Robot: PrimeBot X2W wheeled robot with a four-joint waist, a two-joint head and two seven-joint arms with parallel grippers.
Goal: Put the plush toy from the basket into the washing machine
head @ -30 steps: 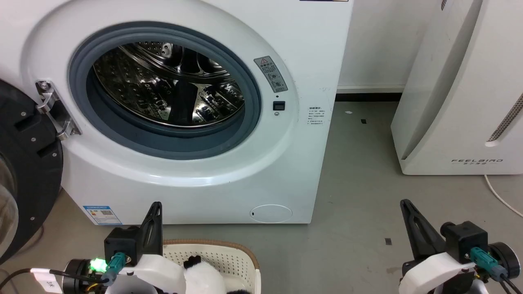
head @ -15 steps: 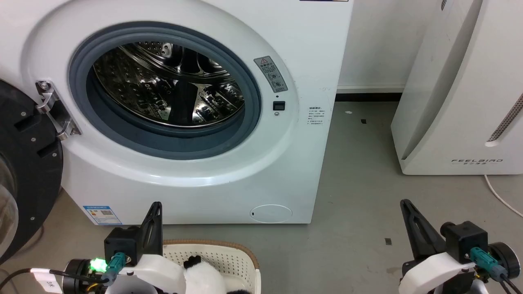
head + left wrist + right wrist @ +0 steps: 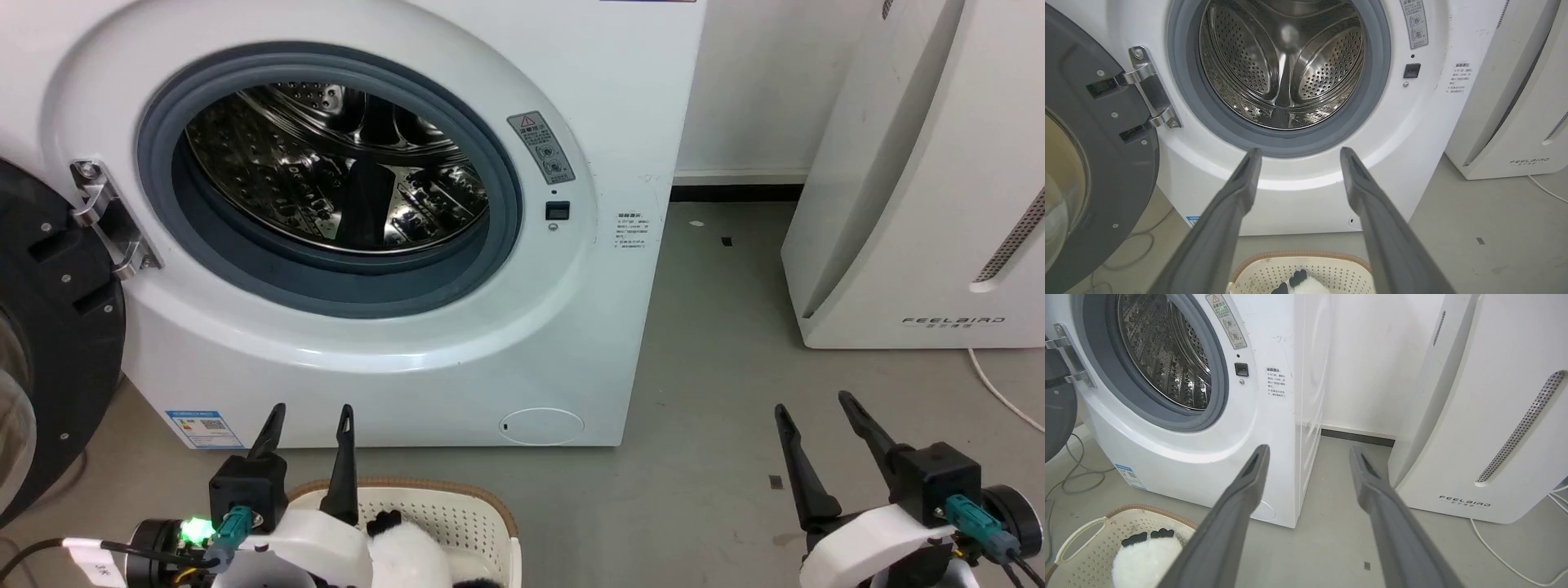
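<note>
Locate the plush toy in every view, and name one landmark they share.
Head view: plush toy at the bottom edge, left of centre, in the basket.
Left wrist view: plush toy at the bottom edge, centre.
Right wrist view: plush toy at lower left.
Shared landmark: the washing machine's open porthole.

Fluffy black-and-white panda plush toy point(image 3: 1143, 559) lying inside cream perforated basket point(image 3: 457, 514) with brown woven-look rim, on grey floor point(image 3: 718, 367) just in front of white front-loading washing machine point(image 3: 629, 98). Black-framed glass door point(image 3: 1094, 171) swung wide open at left, baring shiny perforated steel drum point(image 3: 1286, 61).
</note>
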